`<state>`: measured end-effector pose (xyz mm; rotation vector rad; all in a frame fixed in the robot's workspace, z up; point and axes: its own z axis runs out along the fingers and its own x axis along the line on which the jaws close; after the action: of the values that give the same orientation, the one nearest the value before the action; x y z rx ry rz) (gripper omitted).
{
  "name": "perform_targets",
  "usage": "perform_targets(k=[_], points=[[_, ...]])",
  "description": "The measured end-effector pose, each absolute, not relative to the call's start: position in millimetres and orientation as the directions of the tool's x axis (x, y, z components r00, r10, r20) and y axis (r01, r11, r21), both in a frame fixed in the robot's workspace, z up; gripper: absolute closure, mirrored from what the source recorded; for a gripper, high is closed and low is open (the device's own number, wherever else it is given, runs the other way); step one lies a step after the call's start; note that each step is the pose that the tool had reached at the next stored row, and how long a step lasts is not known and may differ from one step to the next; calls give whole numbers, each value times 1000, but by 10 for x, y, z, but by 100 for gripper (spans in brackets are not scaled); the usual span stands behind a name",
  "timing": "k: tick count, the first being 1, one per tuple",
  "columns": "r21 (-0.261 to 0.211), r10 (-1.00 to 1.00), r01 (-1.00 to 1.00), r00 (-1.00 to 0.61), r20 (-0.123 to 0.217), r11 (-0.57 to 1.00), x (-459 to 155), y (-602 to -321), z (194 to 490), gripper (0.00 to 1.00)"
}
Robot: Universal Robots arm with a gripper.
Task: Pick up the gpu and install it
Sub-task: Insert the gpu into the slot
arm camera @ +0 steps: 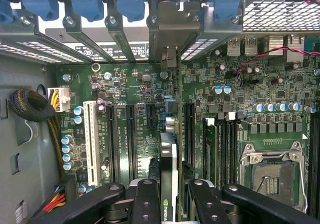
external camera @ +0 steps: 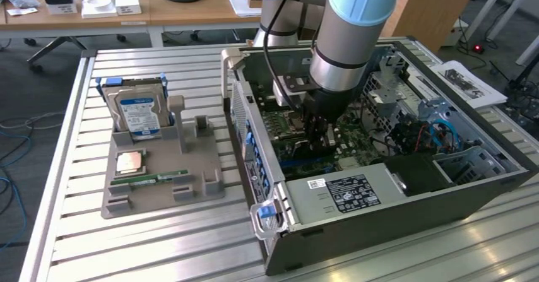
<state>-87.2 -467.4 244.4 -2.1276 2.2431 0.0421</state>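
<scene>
Wrist view, item: gpu (arm camera: 169, 156), clamped edge-on between the fingers of my gripper (arm camera: 172, 191), standing upright over the motherboard (arm camera: 125, 84) among the black expansion slots (arm camera: 131, 139) and reaching from my jaws toward the rear bracket openings (arm camera: 167, 39). Risk, as I judge it: if the card's edge sits beside its slot rather than over it, or tilts in my grip, pressing down could jam it on the board or bend its bracket. Exterior view, location: gripper and card low inside the open computer case (external camera: 379, 231).

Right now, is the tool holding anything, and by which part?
Yes: the thin dark gpu card with a silver end bracket, pinched across its top edge by the tool.
</scene>
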Motion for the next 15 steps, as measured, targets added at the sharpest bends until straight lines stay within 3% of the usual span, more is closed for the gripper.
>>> perform_targets(k=[15], points=[[-14, -997, -998, -52, -55, 53, -872, -4674, 2440, 73]])
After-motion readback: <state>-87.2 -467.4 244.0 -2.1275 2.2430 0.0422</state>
